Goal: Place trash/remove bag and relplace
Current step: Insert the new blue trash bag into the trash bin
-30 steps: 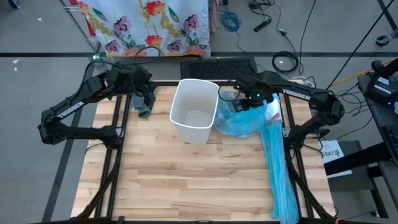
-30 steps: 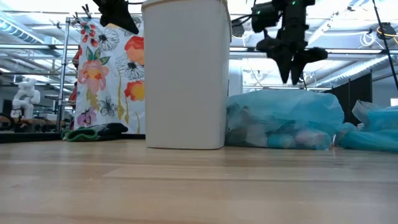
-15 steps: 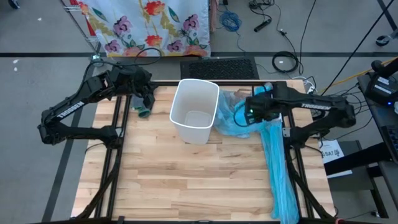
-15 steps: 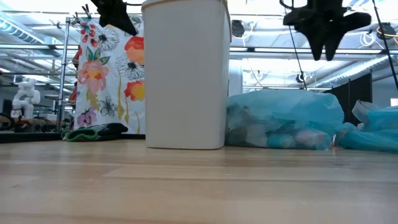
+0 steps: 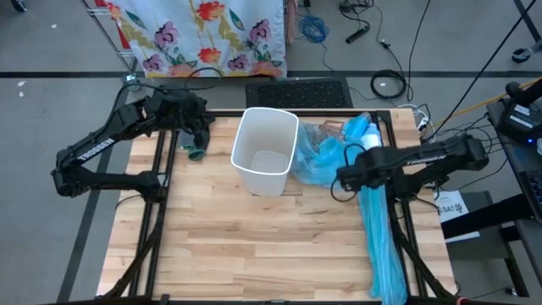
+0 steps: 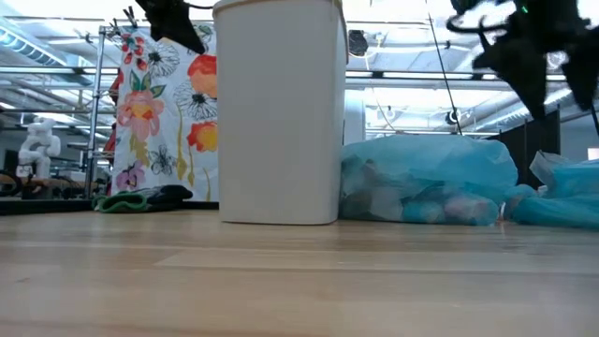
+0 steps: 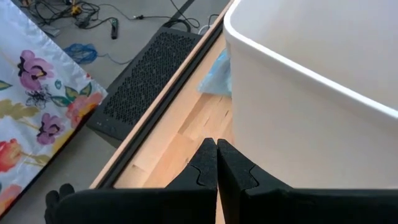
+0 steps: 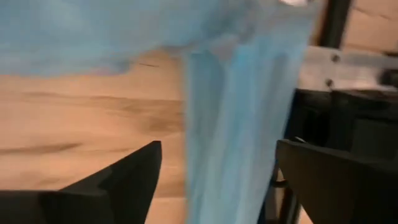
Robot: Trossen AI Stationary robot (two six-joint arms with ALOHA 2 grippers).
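Note:
A white bin [image 5: 267, 152] stands upright in the middle of the table's far half. Against its right side lies a filled light-blue bag [image 5: 326, 157], with crumpled scraps of trash [image 6: 412, 201] showing through its skin. A long light-blue sheet [image 5: 377, 229] runs from the bag toward the near edge. My right gripper [image 5: 351, 178] hangs open above the sheet's far end [image 8: 236, 124] and points down, its fingers [image 8: 124, 174] on either side of the sheet and clear of it. My left gripper [image 7: 216, 165] is shut and empty, held high beside the bin's far left rim.
A dark green cloth [image 5: 196, 152] lies on the table left of the bin, under my left gripper. Black frame rails [image 5: 398, 212] run along the table's sides. The bare wooden top [image 5: 254, 246] reaches from the bin to the near edge.
My right gripper has swung from above the bag's far side toward the table's near edge. It now hangs over the long sheet's far end. It has rolled about as it went, and its fingers have spread wider. The bag, the bin and my left gripper have kept still.

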